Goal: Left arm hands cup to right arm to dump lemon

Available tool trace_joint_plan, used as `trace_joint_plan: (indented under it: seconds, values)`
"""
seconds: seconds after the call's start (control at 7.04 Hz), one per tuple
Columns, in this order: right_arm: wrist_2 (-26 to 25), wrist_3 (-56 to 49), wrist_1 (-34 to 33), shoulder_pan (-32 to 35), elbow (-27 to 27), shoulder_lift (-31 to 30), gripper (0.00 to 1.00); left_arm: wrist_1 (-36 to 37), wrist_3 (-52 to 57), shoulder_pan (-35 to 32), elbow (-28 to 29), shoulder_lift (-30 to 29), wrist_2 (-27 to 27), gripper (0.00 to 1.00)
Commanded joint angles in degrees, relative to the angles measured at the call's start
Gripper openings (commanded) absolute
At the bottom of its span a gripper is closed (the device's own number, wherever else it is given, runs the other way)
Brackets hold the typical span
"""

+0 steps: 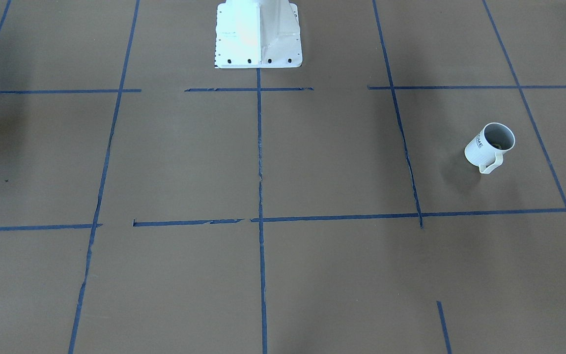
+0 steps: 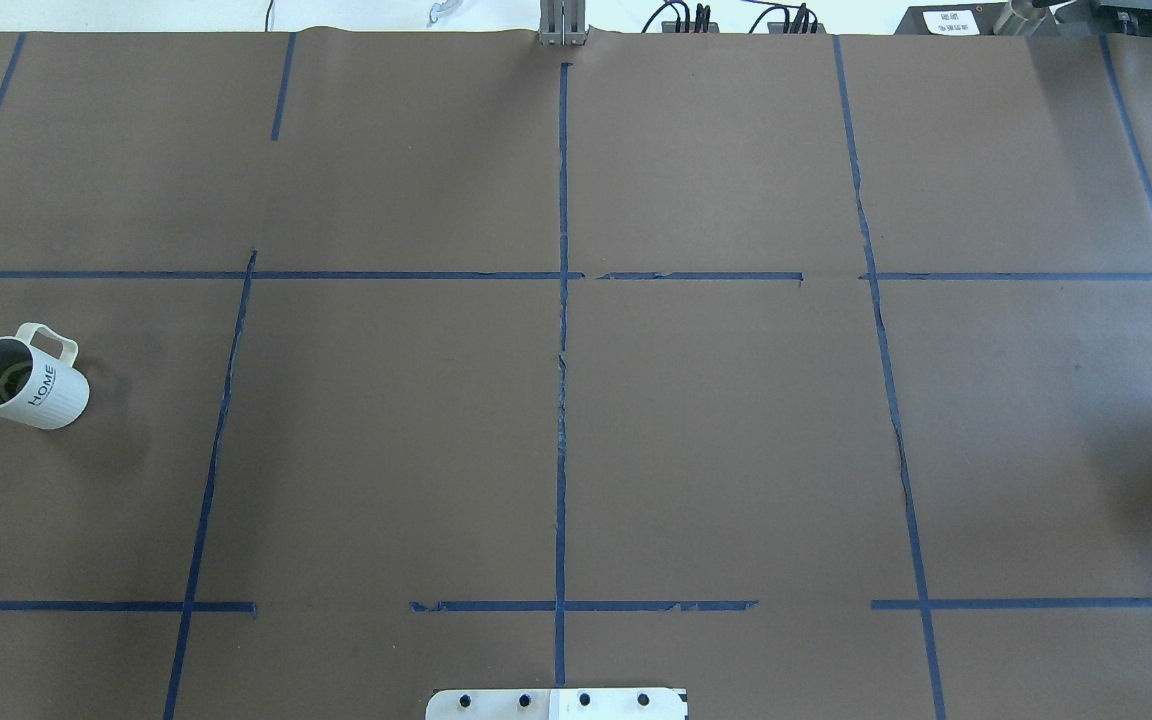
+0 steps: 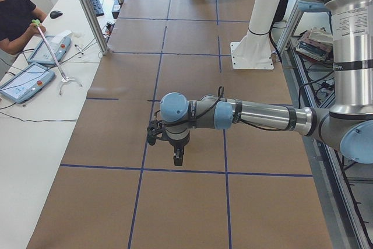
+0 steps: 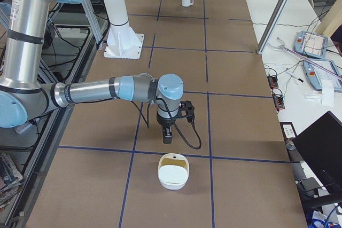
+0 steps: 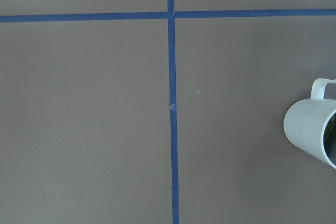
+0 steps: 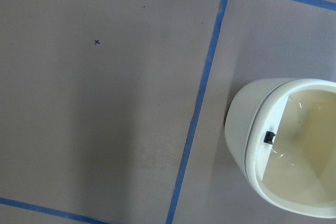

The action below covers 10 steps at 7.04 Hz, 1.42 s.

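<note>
Starting at the right end of the table (image 2: 386, 430), a cream tub (image 4: 173, 172) is sitting open-side up, just short of a blue tape line (image 4: 176, 157). Just beyond that line the right arm (image 4: 91, 92) is reaching over the table, and the right gripper (image 4: 167, 138) is hanging point-down above the surface, near the tub but not touching it. Only a side view is showing it, so I cannot tell how wide its fingers are standing. Farther along, the white pedestal (image 1: 258, 34) is rising from the robot's edge of the table. Past it, on the robot's left half, the cup (image 2: 24, 383) is standing upright inside a taped square, its handle pointing away from the robot and HOME showing on its side. The lemon (image 2: 8, 381) is lying inside as a greenish patch on the grey bottom. Farthest out, the left arm (image 3: 256, 115) is stretching across the table with the left gripper (image 3: 178, 158) hanging point-down. Its wrist camera is catching the cup at the picture's edge, off to one side, and again I cannot tell the fingers' spread.
</note>
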Motion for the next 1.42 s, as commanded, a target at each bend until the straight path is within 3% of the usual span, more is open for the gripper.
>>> trace_joint_plan:
  seconds: [0.0,0.85,1.28]
  values:
    - [1.1,0.1,0.0,0.1,-0.1,-0.3,1.00,-0.6,0.0,0.2,0.2,0.2,0.3,1.00]
    - [4.3,0.6,1.5,0.1,0.0,-0.7,1.00,-0.8,-0.3,0.5,-0.6,0.7,-0.1,1.00]
    - [5.7,0.6,4.1,0.1,-0.3,-1.4,1.00,-0.9,0.0,0.4,0.2,0.7,-8.3,1.00]
